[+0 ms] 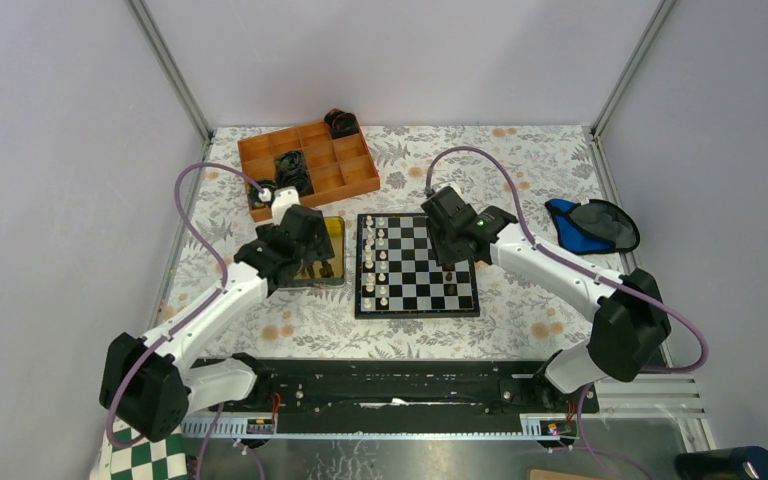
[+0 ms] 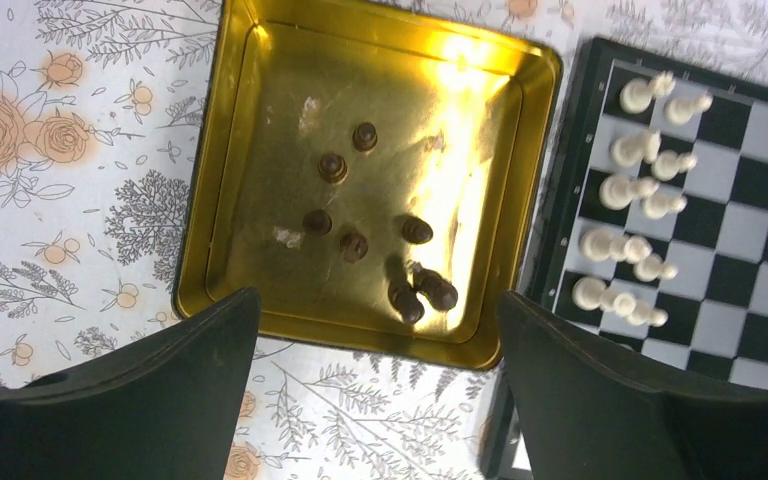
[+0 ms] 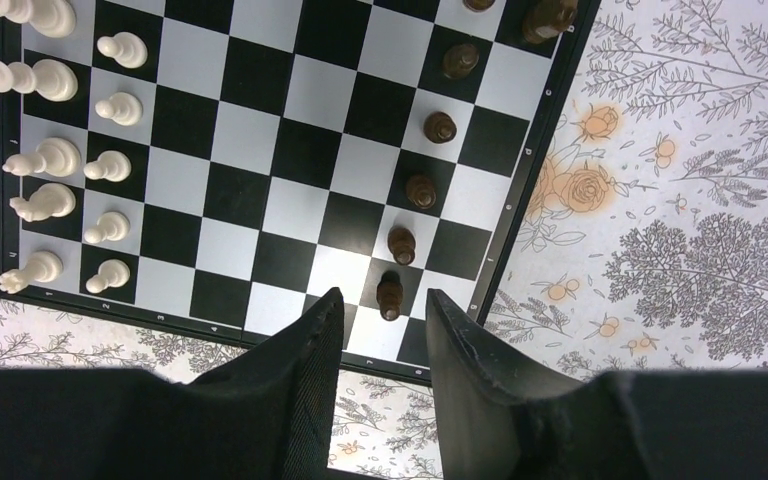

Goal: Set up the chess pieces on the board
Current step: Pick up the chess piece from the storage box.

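Observation:
The board (image 1: pixel 416 304) lies mid-table, with white chess pieces (image 3: pixel 55 155) in two files along its left side. Several dark brown pieces (image 3: pixel 440 127) stand in a line near its right edge. My right gripper (image 3: pixel 382 300) hovers over the board's right side, partly open. A dark pawn (image 3: pixel 390 295) stands on its square below the fingertips, and neither finger touches it. My left gripper (image 2: pixel 378 300) hangs wide open above the near rim of a gold tin (image 2: pixel 260 120) left of the board (image 2: pixel 750 225). Several dark pieces (image 2: pixel 353 245) lie and stand in the tin.
An orange compartment box (image 1: pixel 350 165) with black coiled objects (image 1: pixel 293 170) sits at the back left. A blue and black pouch (image 1: pixel 590 225) lies at the right. A green-and-white checkered sheet (image 1: pixel 150 462) shows at the near left corner. Grey walls enclose the floral tabletop.

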